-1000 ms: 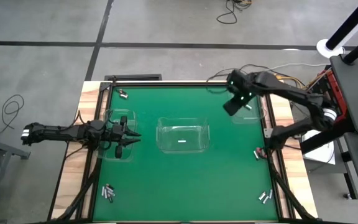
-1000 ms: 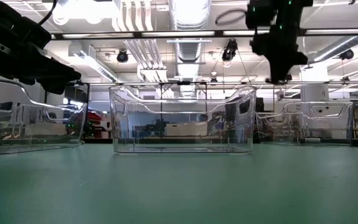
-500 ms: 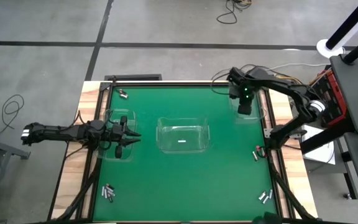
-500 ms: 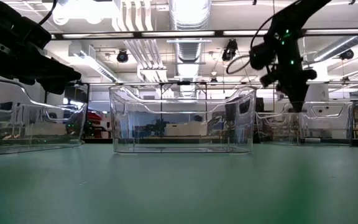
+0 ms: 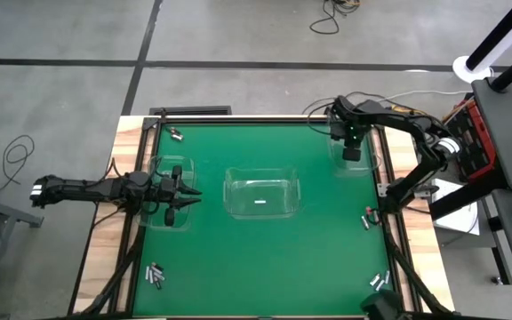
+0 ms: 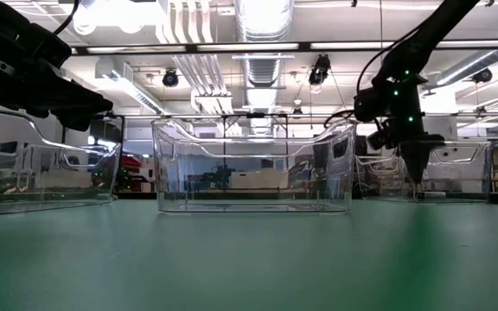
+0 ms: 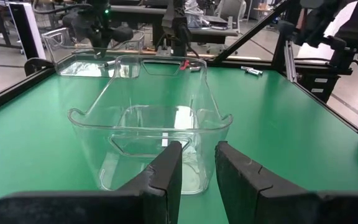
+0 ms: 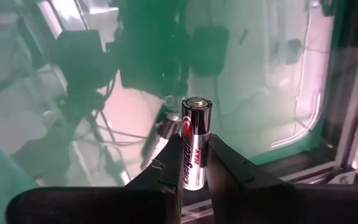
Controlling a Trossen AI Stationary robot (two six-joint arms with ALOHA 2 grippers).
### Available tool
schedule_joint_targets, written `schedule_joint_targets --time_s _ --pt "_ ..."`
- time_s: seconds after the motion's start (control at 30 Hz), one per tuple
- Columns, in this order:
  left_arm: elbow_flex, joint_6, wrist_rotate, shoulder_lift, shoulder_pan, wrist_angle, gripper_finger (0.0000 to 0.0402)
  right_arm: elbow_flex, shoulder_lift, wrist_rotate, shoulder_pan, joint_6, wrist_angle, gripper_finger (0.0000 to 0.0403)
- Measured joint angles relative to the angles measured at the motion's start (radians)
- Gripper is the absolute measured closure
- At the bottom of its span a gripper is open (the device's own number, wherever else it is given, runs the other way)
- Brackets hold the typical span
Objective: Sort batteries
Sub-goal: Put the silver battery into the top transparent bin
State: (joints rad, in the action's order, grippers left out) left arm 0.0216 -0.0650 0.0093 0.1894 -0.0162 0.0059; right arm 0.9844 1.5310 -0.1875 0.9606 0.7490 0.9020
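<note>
Our right arm reaches along the table's far right side, elbow bent, wrist tipped down; its right gripper [image 5: 351, 153] points at the table, fingers [image 8: 166, 168] clamped on a battery [image 8: 194, 151] standing upright between them; our left arm lies stretched level from the left edge; the left gripper [image 5: 188, 193] shows its fingers [image 7: 166, 171] slightly parted, holding nothing.

Three clear plastic bins [image 5: 261, 195] on green mat [image 5: 265, 267]; wooden table edge [image 5: 105, 258]; small red object [image 5: 369, 216] at mat's right edge.
</note>
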Motion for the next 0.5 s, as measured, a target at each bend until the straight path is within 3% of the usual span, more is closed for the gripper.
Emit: schedule_joint_targets --time_s 0.5 --pt "0.0 0.0 0.0 0.0 0.0 0.0 0.0324 -0.05 0.039 0.003 0.018 0.022 -0.052 0.0365"
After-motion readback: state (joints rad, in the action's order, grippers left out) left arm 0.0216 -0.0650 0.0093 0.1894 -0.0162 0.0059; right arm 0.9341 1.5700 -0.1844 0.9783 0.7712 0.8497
